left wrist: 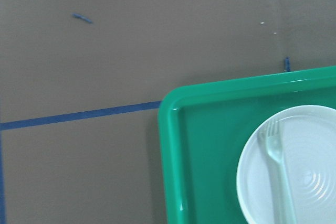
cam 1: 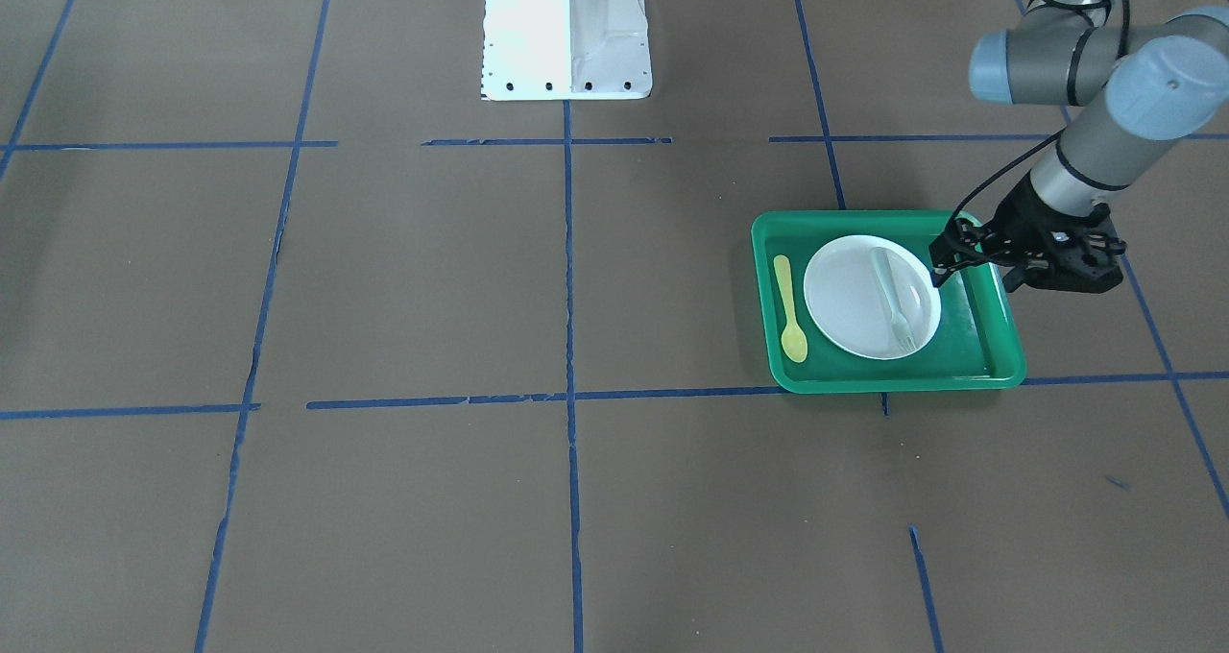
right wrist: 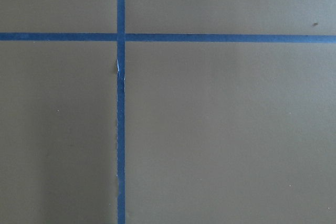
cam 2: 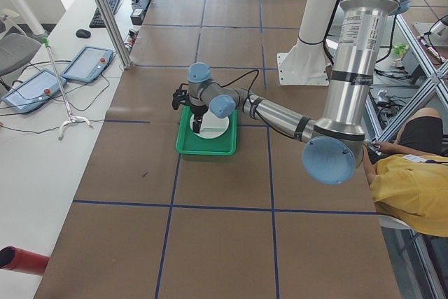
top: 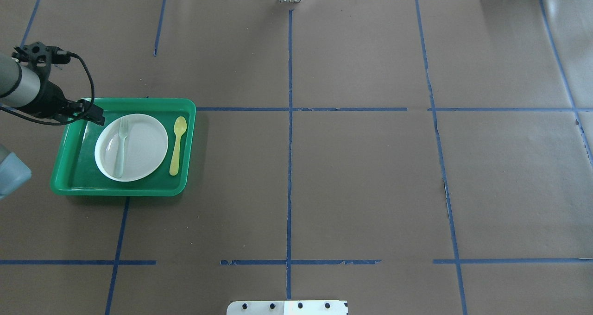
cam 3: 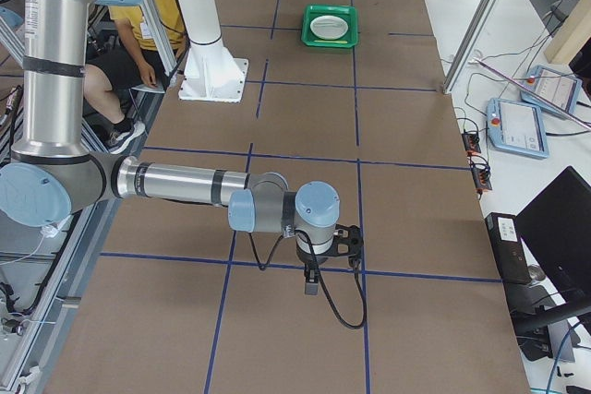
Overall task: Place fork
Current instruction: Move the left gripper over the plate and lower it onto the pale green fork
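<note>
The pale fork [cam 1: 893, 298] lies flat on the white plate [cam 1: 845, 312] in the green tray [cam 1: 989, 350], tines toward the table's far side. It also shows in the overhead view [top: 121, 144] and in the left wrist view [left wrist: 278, 174]. My left gripper [cam 1: 949, 253] hovers over the tray's edge beside the plate, open and empty, apart from the fork; in the overhead view it [top: 94, 112] is at the tray's far left corner. My right gripper [cam 3: 312, 283] shows only in the exterior right view, over bare table; I cannot tell if it is open.
A yellow spoon [cam 1: 791, 312] lies in the tray beside the plate, on the side away from my left gripper. The robot's white base [cam 1: 566, 34] stands at the table's middle edge. Blue tape lines cross the brown table.
</note>
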